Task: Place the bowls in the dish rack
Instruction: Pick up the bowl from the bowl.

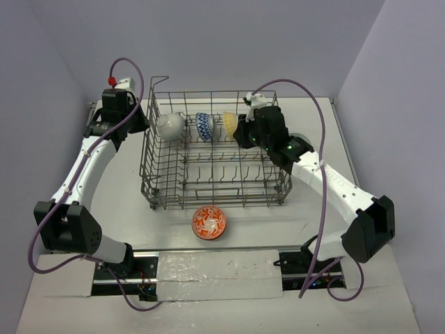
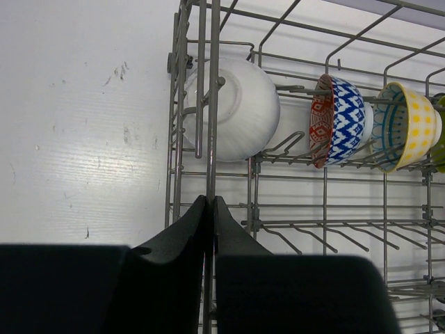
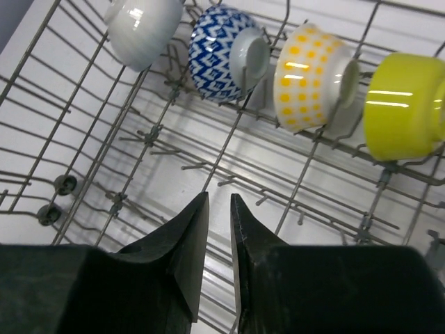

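My right gripper (image 3: 219, 198) hangs inside the dish rack (image 1: 215, 197), its jaws parted by a narrow slot with nothing between them. Ahead of the tips stands the back row: the lime bowl (image 3: 403, 104) off to the right, then the yellow dotted bowl (image 3: 313, 76), the blue patterned bowl (image 3: 222, 52) and the white bowl (image 3: 142, 28) running away to the left, each on edge between wires. I judge that row settled, so the job is to come away clean. I should lift straight up and back, keep my tips off the lime bowl's rim and off the bare tines (image 3: 229, 182) just ahead of them, and not swing sideways until I am above the top wire. My left gripper (image 2: 210, 200) sits at the rack's outer wall, jaws all but pressed together, with an upright wire in line with the slit. I cannot tell whether I nip that wire, so I should spread before pulling off, or I may drag the rack. The red-and-white bowl (image 1: 209, 223) sits on the table (image 1: 125, 202), well behind my right tips and outside the near wall. I'd open wide and take it by the rim.
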Robot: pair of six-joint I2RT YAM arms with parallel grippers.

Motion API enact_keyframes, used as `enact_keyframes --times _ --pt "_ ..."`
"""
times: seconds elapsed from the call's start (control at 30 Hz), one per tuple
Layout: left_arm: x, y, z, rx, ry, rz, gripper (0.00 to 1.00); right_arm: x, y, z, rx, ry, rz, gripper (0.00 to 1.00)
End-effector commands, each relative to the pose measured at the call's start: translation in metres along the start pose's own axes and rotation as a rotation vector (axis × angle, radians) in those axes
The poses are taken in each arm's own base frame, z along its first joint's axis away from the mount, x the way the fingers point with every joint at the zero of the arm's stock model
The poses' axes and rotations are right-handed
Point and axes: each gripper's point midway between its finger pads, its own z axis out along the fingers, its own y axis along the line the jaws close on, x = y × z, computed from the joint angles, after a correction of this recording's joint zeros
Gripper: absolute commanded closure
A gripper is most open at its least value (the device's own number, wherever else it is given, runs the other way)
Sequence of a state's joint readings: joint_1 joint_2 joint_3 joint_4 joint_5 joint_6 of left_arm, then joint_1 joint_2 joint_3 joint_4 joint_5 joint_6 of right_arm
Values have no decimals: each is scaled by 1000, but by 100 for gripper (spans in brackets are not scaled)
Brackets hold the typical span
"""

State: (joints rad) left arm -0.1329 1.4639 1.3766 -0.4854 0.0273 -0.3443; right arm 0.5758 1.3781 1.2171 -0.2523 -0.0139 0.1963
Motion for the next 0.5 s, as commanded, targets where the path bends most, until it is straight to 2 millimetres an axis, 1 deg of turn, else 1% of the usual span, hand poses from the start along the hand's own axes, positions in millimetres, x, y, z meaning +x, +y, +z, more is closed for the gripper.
enact_keyframes --times 0.0,0.03,0.1,0.13,0.17,0.2,0.23,0.3,0.33,0.37,0.4,0.47 --pt "-21 -7 -11 4 -56 10 88 -19 -17 -18 77 -81 -11 72" --pt "-20 -7 -11 3 -53 10 84 -16 -21 -19 87 -77 -9 72" --pt "-19 -7 -9 4 -46 10 79 -16 -26 -23 101 -87 -3 72" --pt "-19 -7 -9 4 -44 10 74 -11 -28 -24 107 -79 -1 71" --pt "-18 -7 -8 4 -41 10 72 -10 -32 -25 128 -79 1 71" --pt "-18 -7 -8 5 -42 10 69 -11 -35 -29 141 -90 4 71" --pt "-18 -7 -8 7 -42 12 64 -7 -39 -31 158 -85 7 71" --pt "-19 -7 -9 6 -44 12 60 -10 -48 -39 193 -110 19 71" --pt "-19 -7 -9 5 -46 12 58 -5 -51 -40 201 -108 26 70" --pt "-20 -7 -9 3 -51 12 57 -8 -56 -46 208 -128 36 69" --pt "-20 -7 -10 3 -53 9 55 -2 -60 -47 218 -119 42 69" --pt "-22 -5 -11 3 -61 -3 53 -5 -65 -56 227 -150 58 68"
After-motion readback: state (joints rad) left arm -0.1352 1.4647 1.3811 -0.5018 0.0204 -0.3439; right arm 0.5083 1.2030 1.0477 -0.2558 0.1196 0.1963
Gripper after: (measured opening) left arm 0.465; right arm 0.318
